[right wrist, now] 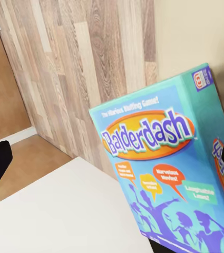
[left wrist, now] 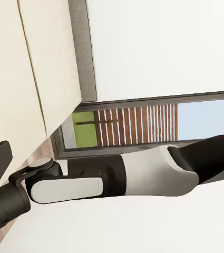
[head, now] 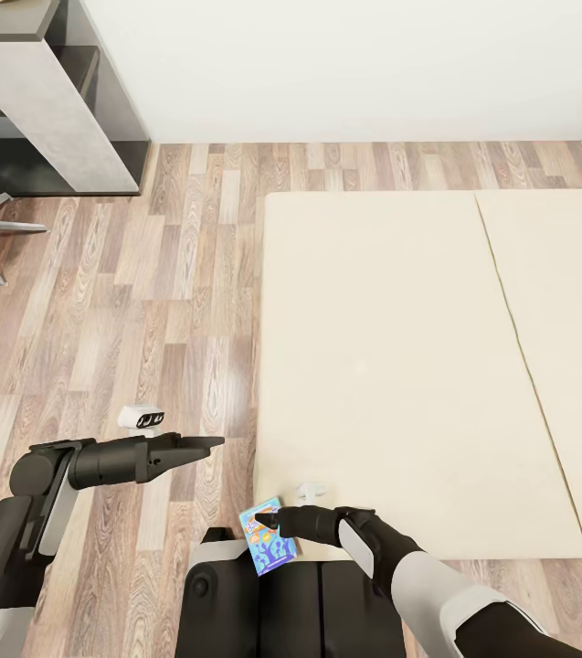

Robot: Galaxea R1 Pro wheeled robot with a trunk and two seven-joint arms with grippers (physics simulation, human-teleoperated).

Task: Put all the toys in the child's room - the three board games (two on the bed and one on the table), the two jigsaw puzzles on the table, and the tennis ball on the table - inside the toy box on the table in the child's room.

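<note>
One board game (head: 268,537) in front of right claw (head: 268,521).

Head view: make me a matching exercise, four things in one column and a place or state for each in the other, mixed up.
Things:
1. board game
2. bed
3. left tool
4. shelf unit

Places or states:
A. over the wood floor, holding nothing
B. in front of the right tool
C. against the wall, far left
D. plain cream top, board game at its near-left corner

Pairs: 1-B, 2-D, 3-A, 4-C
</note>
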